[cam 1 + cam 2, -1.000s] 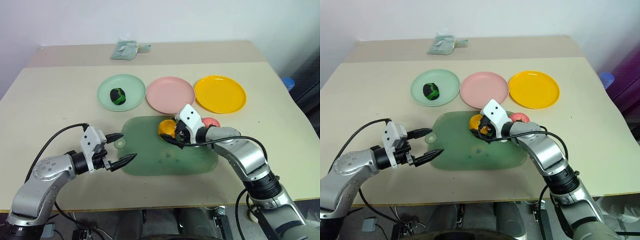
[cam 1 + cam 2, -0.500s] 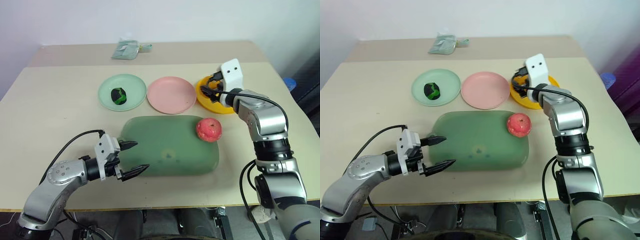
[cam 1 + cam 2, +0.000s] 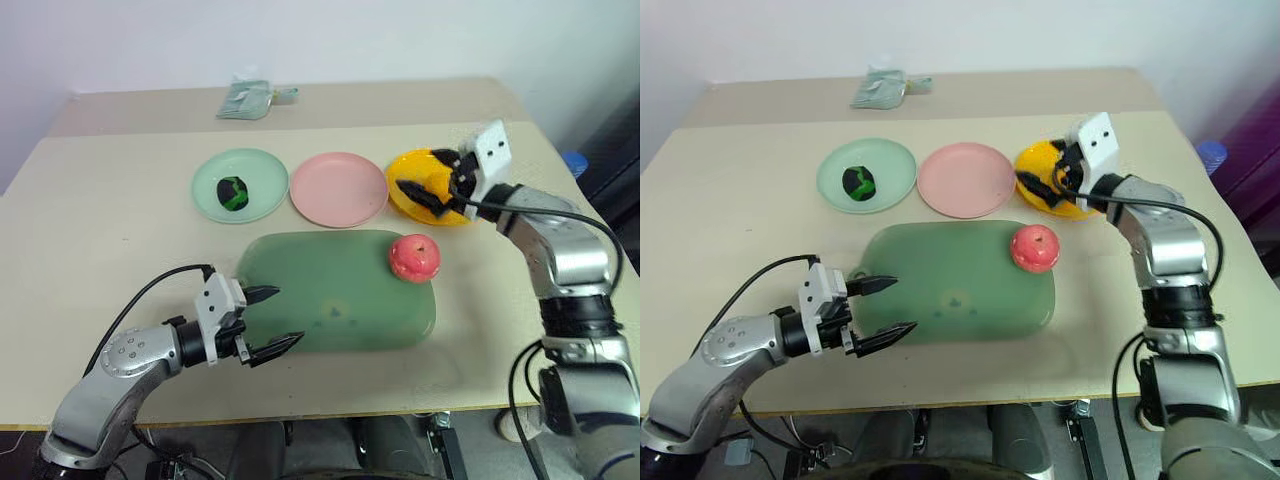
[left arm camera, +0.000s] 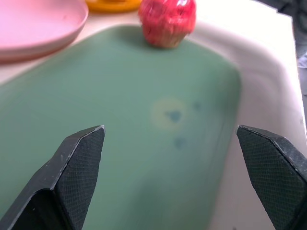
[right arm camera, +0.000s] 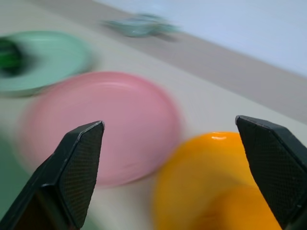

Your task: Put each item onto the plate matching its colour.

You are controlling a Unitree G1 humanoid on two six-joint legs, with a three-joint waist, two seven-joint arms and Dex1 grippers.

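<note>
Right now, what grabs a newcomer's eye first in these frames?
Probably the pink-red apple, alone at the far right corner of the big green tray, with the pink plate bare just beyond it. Next, the right gripper, open over the yellow-orange plate. The green-and-black ball already sits on the mint green plate; the left gripper hangs open over the tray's near left edge.
</note>
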